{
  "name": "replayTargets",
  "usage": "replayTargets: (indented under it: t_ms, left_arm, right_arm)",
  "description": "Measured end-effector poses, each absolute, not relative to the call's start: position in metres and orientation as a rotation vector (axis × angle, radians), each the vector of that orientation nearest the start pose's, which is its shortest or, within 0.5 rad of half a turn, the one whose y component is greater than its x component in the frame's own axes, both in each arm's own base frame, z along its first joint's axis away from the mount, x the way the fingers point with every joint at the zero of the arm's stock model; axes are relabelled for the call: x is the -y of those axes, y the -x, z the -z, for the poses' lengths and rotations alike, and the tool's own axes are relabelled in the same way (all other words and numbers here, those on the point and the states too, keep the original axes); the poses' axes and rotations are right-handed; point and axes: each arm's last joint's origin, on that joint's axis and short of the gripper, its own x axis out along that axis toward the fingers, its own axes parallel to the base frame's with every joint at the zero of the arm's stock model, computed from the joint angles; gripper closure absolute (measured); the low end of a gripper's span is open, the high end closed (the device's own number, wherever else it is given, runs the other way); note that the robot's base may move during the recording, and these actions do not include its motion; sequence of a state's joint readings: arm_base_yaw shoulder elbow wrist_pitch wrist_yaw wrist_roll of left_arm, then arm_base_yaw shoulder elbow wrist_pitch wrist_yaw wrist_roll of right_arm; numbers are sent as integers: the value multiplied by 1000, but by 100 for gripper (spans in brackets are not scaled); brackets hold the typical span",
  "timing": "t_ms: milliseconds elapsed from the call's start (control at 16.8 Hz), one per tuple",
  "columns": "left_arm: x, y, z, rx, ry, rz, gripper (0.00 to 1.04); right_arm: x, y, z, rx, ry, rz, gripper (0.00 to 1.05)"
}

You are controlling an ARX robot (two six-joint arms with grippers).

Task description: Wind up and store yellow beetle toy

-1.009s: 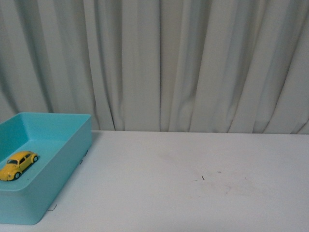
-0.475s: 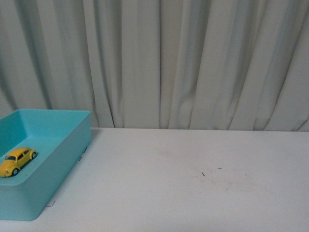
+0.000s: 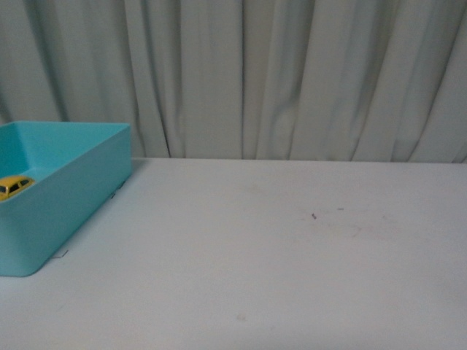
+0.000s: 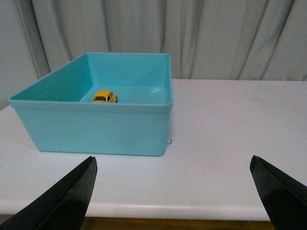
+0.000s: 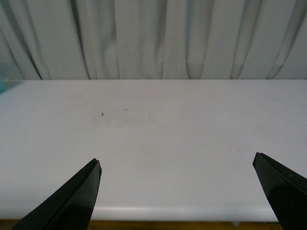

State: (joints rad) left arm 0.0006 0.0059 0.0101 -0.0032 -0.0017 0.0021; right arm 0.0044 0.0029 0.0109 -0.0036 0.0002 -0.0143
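Nearest, the left gripper (image 4: 172, 191) hangs off the table's front edge with its black fingers (image 4: 67, 196) spread wide and nothing between them; the right gripper (image 5: 175, 191) is equally wide apart and empty. Beyond lies the white table (image 3: 277, 262). On its left side sits a turquoise bin (image 4: 96, 124), and the yellow beetle toy (image 4: 105, 97) rests on the bin's floor. Pale curtains (image 3: 292, 73) hang behind.

No readable text, no labels, brands, numbers or signs, none on the turquoise rectangular plastic bin (image 4: 96, 127), the white table (image 3: 292, 262) or the pale pleated curtain (image 3: 292, 73)
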Motion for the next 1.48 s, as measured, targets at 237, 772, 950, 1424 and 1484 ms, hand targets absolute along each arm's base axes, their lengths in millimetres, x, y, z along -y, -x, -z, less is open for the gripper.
replayTargets:
  t_ms: [237,772,950,1424,1484]
  left_arm:
    - [0,-97,-166,1,-2,-2,7]
    - [0,-97,-166,1,-2,-1,7]
    - [0,-97,-166,2,-2,0,7]
    - [0,-97,-166,-1,-2,-1,7]
    - [0,-97,-166,-1,-2,-1,7]
  right_arm:
    - [0,-97,-167,4,14,-5,7]
    - [0,-97,-167,4,13,-3,7]
    - [0,-97,-167,4,11,-3,7]
    - [0,-97,-166,3,10,-4,7]
    - [0,-97,-166,3,10,-4,7]
